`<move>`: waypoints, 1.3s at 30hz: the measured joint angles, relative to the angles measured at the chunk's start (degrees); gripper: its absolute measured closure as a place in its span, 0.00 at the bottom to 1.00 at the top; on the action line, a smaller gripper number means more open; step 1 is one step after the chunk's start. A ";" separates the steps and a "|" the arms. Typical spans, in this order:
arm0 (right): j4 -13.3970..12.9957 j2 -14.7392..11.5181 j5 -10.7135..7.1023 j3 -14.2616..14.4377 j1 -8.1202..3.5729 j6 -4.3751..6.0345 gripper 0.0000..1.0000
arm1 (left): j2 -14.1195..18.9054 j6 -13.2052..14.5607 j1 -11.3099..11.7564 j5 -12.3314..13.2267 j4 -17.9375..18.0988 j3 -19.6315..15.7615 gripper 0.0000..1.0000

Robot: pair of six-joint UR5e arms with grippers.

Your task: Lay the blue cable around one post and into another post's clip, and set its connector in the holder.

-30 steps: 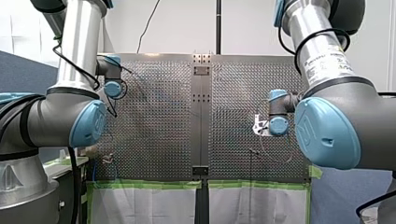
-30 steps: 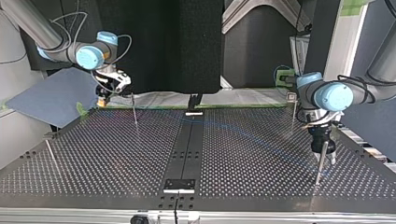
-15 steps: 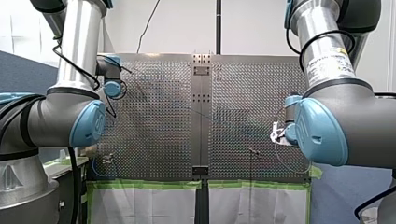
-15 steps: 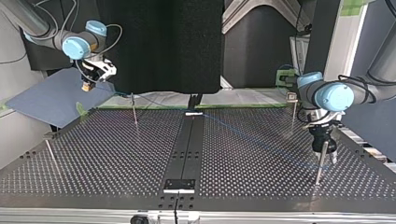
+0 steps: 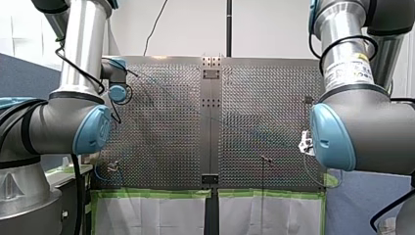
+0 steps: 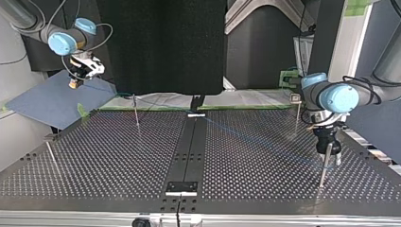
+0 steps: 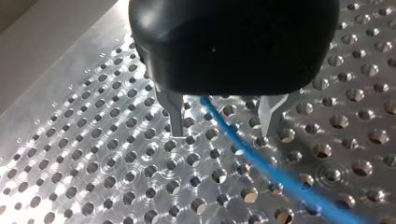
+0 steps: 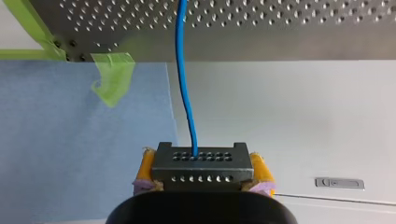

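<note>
In the right wrist view my right gripper point(image 8: 201, 176) has its yellow pads shut on the dark grey connector point(image 8: 201, 164). The blue cable point(image 8: 183, 74) runs from it back to the table's edge. At the top view's left this gripper point(image 6: 75, 81) hangs past the table's far corner, over a blue sheet. The cable point(image 6: 246, 137) crosses the table as a thin line to my left gripper point(image 6: 329, 153), which stands low beside a thin post point(image 6: 323, 168). In the left wrist view my left gripper point(image 7: 223, 120) is open just above the plate, with the cable point(image 7: 261, 163) passing loosely between its fingers.
More thin posts stand on the perforated table point(image 6: 118, 161): one at the far left point(image 6: 136, 112), one with a clip head at the far right point(image 6: 296, 109), one near the left edge point(image 6: 52, 158). A small plate point(image 6: 182, 187) sits on the dark centre strip. Green tape point(image 8: 112, 74) marks the table's edge.
My right gripper has carried the connector to the top view's left and upward, off the table and over the blue sheet, drawing the cable along. My left gripper has stayed by its post.
</note>
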 joint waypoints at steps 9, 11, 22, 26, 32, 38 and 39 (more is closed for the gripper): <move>-4.49 0.39 -4.57 -0.01 -4.07 0.68 1.00 | 0.00 0.20 0.00 0.01 -0.10 0.01 0.20; -4.93 0.42 -5.68 0.00 -3.76 0.84 1.00 | 0.00 0.26 0.00 0.01 -0.10 0.01 0.20; -4.50 1.54 -6.79 1.29 -0.47 0.32 1.00 | 0.00 0.85 -0.01 0.00 -0.15 0.00 0.20; -6.23 3.18 -5.18 1.62 1.37 -0.63 1.00 | 0.00 0.96 -0.01 0.00 -0.28 0.00 0.20; -8.11 5.38 -2.55 1.67 2.50 -1.40 1.00 | 0.00 0.98 -0.01 0.00 -0.36 -0.01 0.20; -10.14 7.27 -1.60 1.68 2.27 -3.12 1.00 | 0.00 1.21 -0.01 0.00 -0.57 -0.02 0.20; -10.50 7.70 -1.91 1.69 2.20 -3.39 1.00 | 0.00 1.24 -0.01 0.00 -0.62 -0.03 0.20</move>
